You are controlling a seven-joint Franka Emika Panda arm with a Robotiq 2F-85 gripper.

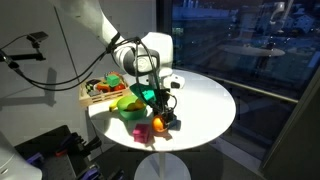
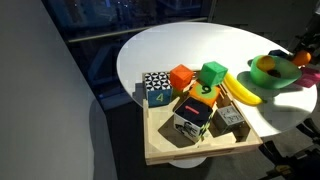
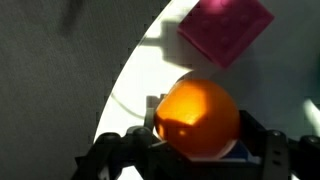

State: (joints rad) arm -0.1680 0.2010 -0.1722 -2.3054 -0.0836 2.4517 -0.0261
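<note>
your gripper (image 3: 197,140) looks closed on the orange (image 3: 197,112), held between its fingers over the white table (image 3: 150,70) with a pink block (image 3: 225,28) just ahead, so this seems the grasp step, and the next move calls for a steady lift.

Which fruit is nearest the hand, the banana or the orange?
The orange: in the wrist view it sits right between the fingers of the hand. The banana lies apart, between the wooden tray and the green bowl.

Round glossy orange fruit (image 3: 197,118), gripped in claw (image 3: 197,138), above white tbl (image 3: 165,55) nr edge.
</note>
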